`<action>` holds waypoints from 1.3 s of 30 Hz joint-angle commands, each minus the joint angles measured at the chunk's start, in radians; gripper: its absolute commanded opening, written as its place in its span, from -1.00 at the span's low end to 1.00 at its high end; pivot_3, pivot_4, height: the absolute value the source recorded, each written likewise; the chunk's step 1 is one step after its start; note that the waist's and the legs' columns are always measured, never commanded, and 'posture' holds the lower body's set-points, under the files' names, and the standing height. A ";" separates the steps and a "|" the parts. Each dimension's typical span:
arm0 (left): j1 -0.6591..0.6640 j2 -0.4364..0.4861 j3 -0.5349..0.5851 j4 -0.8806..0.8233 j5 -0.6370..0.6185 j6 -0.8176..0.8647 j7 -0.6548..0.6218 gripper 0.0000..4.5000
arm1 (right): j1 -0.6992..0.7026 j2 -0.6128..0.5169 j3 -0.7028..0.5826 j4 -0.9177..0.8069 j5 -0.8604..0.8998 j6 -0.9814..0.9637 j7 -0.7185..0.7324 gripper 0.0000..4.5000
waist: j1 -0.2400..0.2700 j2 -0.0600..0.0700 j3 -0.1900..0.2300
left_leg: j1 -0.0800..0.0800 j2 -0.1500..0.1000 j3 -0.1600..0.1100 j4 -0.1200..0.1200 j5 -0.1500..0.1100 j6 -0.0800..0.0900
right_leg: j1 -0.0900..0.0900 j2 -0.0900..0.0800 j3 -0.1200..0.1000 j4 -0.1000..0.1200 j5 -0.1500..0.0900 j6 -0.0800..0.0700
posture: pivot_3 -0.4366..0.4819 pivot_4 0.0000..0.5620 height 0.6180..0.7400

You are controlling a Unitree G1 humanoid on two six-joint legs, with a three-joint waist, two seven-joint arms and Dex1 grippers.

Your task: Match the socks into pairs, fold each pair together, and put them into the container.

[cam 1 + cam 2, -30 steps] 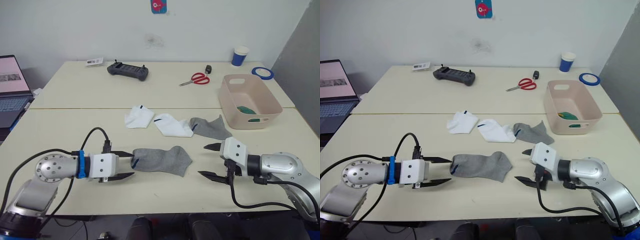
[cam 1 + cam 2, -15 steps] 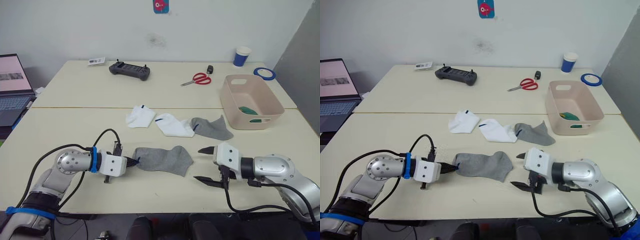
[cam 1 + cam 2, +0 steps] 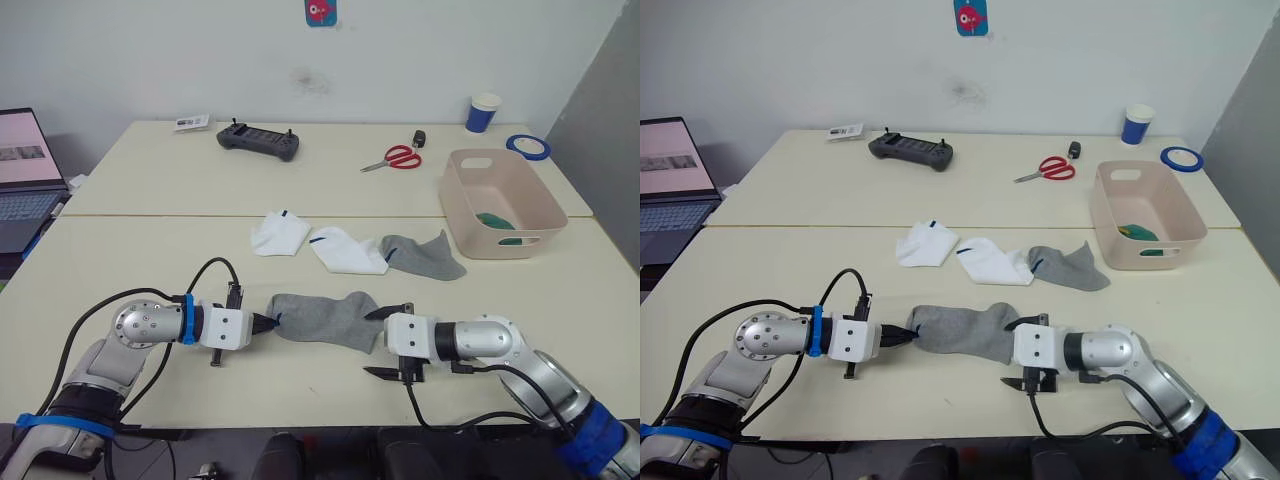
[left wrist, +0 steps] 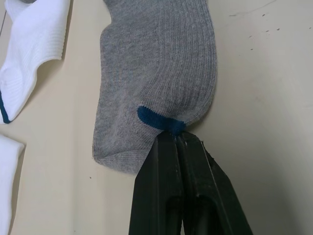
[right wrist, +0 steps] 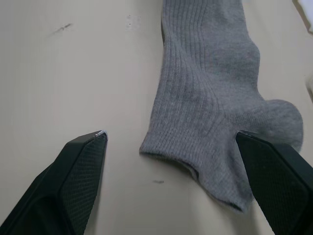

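We find the left gripper point(image 4: 175, 139) pinching the toe of the grey sock point(image 3: 325, 318), anchoring it, while the right gripper point(image 5: 171, 147), fingers spread, straddles its cuff end, apparently to fold it.

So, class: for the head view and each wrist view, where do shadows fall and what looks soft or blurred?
Left eye view: even, soft light; the pink tub shades its own interior. Left wrist view: grey sock ribbing crisp, left pincer fingers dark, with little detail. Right wrist view: a faint shadow edges the sock's cuff; right pincer fingertips look slightly soft up close.
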 commanded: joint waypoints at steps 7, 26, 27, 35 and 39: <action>0.021 0.019 0.009 -0.059 -0.022 0.027 0.000 -1.00 | -0.029 0.021 -0.026 0.072 -0.011 -0.049 0.038 -0.35 | 0.000 0.000 0.000 | 0.000 0.000 0.000 0.000 0.000 0.000 | 0.000 0.000 0.000 0.001 0.000 0.000 | -0.05 -0.47 1.00; 0.343 0.289 0.198 -0.675 -0.694 0.990 -0.144 -1.00 | 0.138 -0.099 -0.344 -0.364 0.652 0.639 0.133 -0.98 | -0.002 0.000 0.000 | 0.001 0.001 -0.001 0.000 0.000 0.000 | 0.000 0.000 -0.001 0.002 -0.001 -0.001 | -0.05 -0.47 1.00; 0.361 0.297 0.216 -0.693 -0.728 1.037 -0.141 -1.00 | 0.144 -0.103 -0.363 -0.382 0.701 0.686 0.121 -0.98 | -0.003 0.000 0.000 | 0.002 0.001 -0.001 0.000 0.000 0.000 | 0.000 0.000 -0.001 0.003 -0.001 -0.001 | -0.05 -0.47 1.00; 0.463 0.303 0.216 -0.711 -0.905 1.389 -0.098 -1.00 | 0.163 -0.056 -0.375 -0.346 0.913 0.919 -0.027 -0.98 | -0.010 0.000 0.000 | 0.002 0.001 -0.002 -0.001 0.000 0.000 | 0.000 0.000 -0.001 0.003 -0.003 -0.004 | -0.05 -0.47 1.00; 0.330 0.198 0.138 -0.615 -0.859 1.460 -0.020 -1.00 | 0.081 -0.001 -0.357 -0.223 0.879 0.977 -0.121 -0.98 | -0.009 -0.002 -0.001 | 0.002 0.000 -0.001 0.000 0.000 0.000 | 0.000 0.000 0.000 0.002 -0.004 -0.006 | -0.05 -0.47 1.00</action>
